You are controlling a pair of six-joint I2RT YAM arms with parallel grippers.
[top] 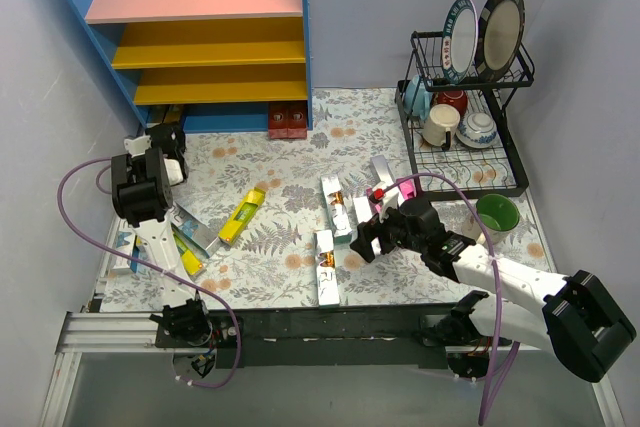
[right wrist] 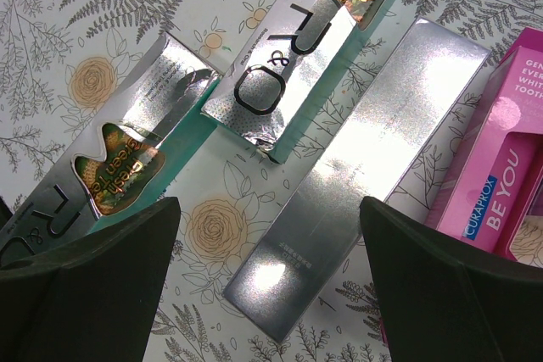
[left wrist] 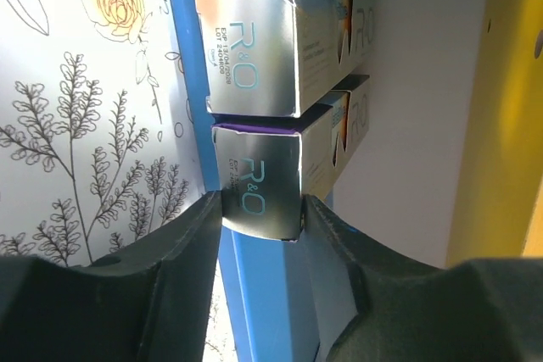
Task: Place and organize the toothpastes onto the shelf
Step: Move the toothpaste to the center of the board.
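Low in the middle of the left wrist view, a silver box (left wrist: 254, 180) shows us its end face, with the left pincer (left wrist: 260, 214) opening at its two narrow sides. It sits on the blue bottom of the shelf (left wrist: 188, 82), touching a second box (left wrist: 250, 48) of the same kind just above it in the frame. We judge it to be light, hollow card: stiff lengthwise, easily dented by a hard squeeze, its foil skin likely slick. So we would hold it gently across the narrow sides, near the end. Over the tabletop (right wrist: 51, 6), the right pincer (right wrist: 267, 281) hangs with fingers wide apart above a plain box (right wrist: 365, 158), with a pink box (right wrist: 501, 158) at far right.
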